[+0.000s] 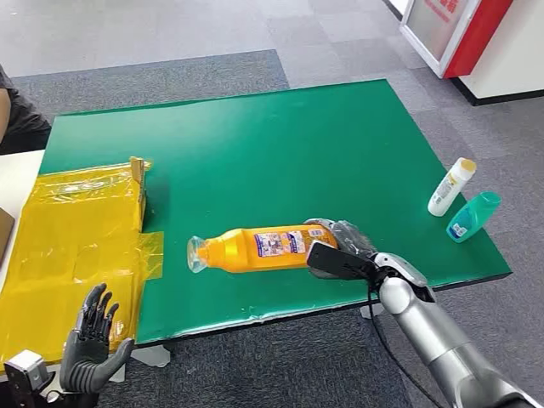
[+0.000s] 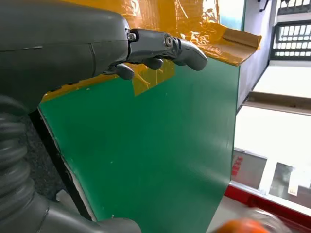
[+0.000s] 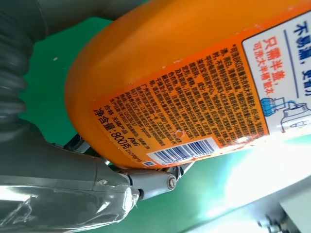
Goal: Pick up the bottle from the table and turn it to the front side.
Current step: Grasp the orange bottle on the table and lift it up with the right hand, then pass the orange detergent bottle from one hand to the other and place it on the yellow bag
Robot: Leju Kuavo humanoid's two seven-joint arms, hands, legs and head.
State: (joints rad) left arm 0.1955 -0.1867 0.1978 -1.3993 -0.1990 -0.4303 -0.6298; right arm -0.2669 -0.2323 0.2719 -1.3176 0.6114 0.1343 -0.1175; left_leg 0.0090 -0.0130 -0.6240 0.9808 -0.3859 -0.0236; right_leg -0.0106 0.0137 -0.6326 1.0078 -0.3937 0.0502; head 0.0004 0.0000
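green table (image 1: 269, 144) on grey carpet (image 1: 161, 34), possibly tape-patched.

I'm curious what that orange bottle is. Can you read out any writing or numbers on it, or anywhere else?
"净含量:800克" on the orange bottle label, by the barcode.
"只需半盖" in red on the label's white panel.
Dense fine print on the label: too small to read.
Red characters on the white sign: cut off, unreadable.
White bottle and teal bottle labels: too small.
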